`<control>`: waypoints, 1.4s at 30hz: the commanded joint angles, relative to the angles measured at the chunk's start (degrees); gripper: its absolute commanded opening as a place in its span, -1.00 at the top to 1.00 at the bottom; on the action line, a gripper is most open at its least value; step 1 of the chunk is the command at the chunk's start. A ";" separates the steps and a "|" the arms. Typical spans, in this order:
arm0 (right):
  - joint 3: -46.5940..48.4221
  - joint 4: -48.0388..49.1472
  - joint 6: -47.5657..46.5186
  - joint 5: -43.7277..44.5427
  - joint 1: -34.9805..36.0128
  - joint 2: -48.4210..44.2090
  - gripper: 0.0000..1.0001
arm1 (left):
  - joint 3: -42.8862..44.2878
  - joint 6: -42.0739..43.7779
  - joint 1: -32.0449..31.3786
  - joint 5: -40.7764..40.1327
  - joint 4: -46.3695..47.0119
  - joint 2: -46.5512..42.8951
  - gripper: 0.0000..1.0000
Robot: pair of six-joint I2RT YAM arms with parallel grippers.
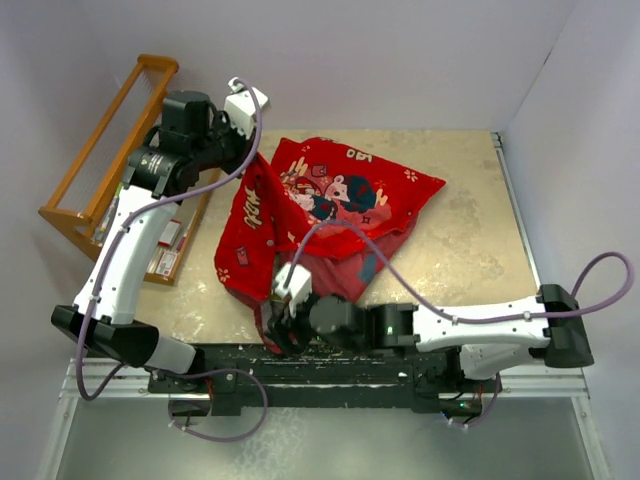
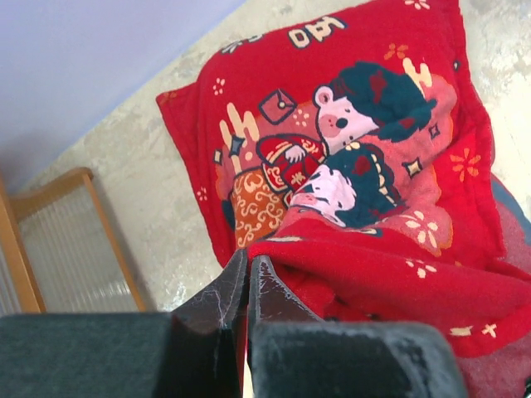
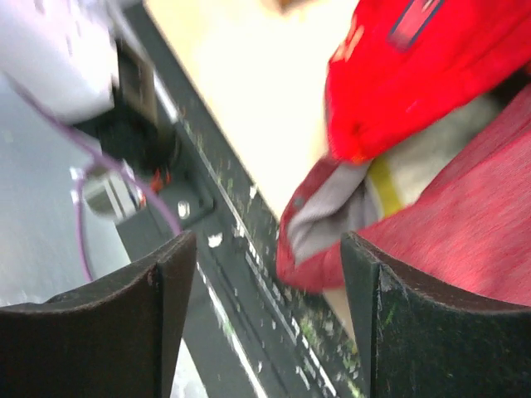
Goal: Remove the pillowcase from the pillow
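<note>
The red printed pillowcase [image 1: 330, 200] lies on the beige table [image 1: 470, 250] with the pillow inside it. My left gripper [image 1: 252, 160] is shut on the case's far-left edge and holds it lifted; in the left wrist view the jaws [image 2: 247, 269] pinch a red fold of the case [image 2: 348, 141]. My right gripper [image 1: 285, 335] is open at the case's near edge, by its open mouth. In the right wrist view the gripper [image 3: 270, 274] is empty, with the red case [image 3: 415, 75] beyond it. There a strip of the cream pillow [image 3: 427, 145] and its yellow band [image 3: 383, 186] show in the opening.
A wooden rack [image 1: 100, 170] stands at the table's left side, beside the left arm. The black mounting rail [image 1: 400, 365] runs along the near edge, right under the right gripper. White walls close the back and right.
</note>
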 commanded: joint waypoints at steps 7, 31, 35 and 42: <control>22.52 -10.68 -11.47 1.87 -6.66 13.83 -0.48 | -1.24 -2.37 0.46 3.88 5.39 -4.77 1.00; 11.90 -15.41 -15.96 5.88 -14.88 15.33 -0.50 | -3.38 -1.67 0.40 4.41 2.57 -7.75 1.00; 10.79 -17.90 -18.73 5.07 -14.65 15.66 -0.65 | -6.85 0.08 0.41 2.62 4.44 -8.37 1.00; 15.95 -17.63 -22.68 8.34 -11.12 25.19 -0.76 | -5.80 -0.54 0.42 2.56 5.29 -7.82 1.00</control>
